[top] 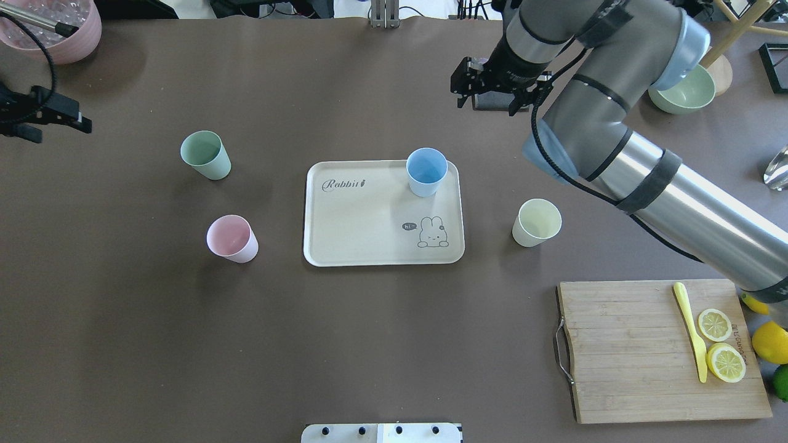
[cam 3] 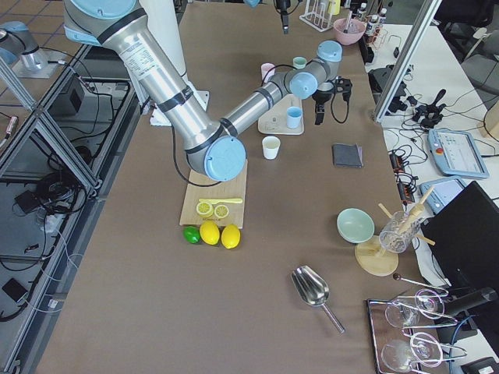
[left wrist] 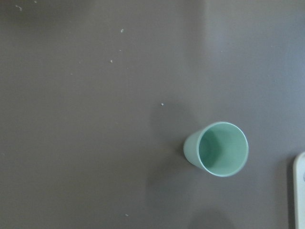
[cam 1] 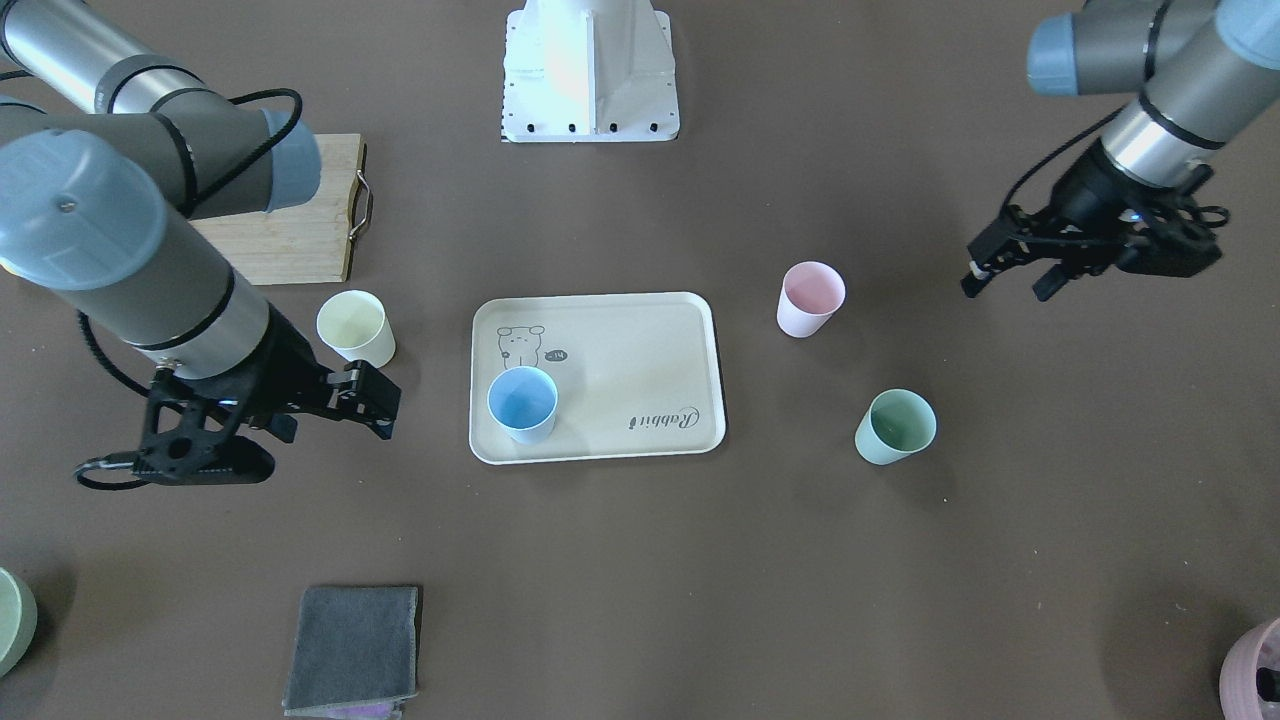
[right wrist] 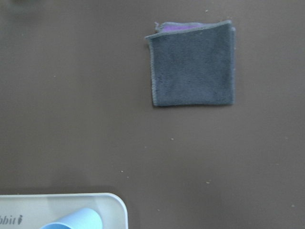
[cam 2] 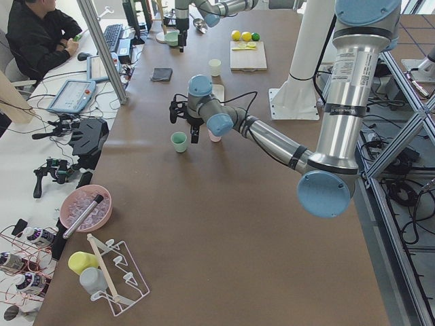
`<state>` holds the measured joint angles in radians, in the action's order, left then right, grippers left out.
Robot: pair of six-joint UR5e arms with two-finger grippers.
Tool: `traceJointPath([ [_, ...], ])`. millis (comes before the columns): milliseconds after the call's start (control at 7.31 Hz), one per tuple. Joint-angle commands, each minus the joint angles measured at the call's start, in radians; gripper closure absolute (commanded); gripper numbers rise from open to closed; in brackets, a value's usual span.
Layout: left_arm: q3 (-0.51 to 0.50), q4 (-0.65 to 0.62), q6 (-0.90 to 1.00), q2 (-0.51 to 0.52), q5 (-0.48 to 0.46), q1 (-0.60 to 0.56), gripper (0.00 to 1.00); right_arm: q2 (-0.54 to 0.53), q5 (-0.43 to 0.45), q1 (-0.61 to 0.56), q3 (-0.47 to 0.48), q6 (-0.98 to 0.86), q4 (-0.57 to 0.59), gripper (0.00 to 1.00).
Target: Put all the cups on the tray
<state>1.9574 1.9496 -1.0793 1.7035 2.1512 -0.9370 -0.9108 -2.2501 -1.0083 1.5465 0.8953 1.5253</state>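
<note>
Grey cloth (cam 1: 352,648) nearest | blue cup (cam 1: 522,403) on tray (cam 1: 620,350); yellow cup (cam 1: 355,328), pink cup (cam 1: 810,298), green cup (cam 1: 897,427) on table (cam 1: 640,560) either side of it | left gripper (cam 1: 1004,290), right gripper (cam 1: 388,408) spread, empty | I judge cups light, stiff, slick: pinch one wall at rim.

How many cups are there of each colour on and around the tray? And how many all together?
Blue cup: 1
Yellow cup: 1
Pink cup: 1
Green cup: 1
Total: 4 cups on and around the tray
</note>
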Motion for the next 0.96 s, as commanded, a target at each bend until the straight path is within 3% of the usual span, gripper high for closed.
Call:
traceJointPath([
  [0,0.037,-0.012,-0.114,0.027,-0.192,0.214,0.03,-0.071,-0.046,-0.070,0.023,-0.114,0.021,0.00],
  [274,-0.026,-0.031,-0.119,0.062,-0.261,0.279,0.07,-0.095,-0.048,-0.085,0.027,-0.139,0.019,0.00],
  [547,-0.057,-0.028,-0.116,0.076,-0.261,0.280,0.15,-0.097,-0.048,-0.085,0.026,-0.139,0.021,0.00],
  [821,-0.071,-0.024,-0.110,0.074,-0.264,0.293,0.15,-0.100,-0.045,-0.085,0.027,-0.139,0.019,0.00],
])
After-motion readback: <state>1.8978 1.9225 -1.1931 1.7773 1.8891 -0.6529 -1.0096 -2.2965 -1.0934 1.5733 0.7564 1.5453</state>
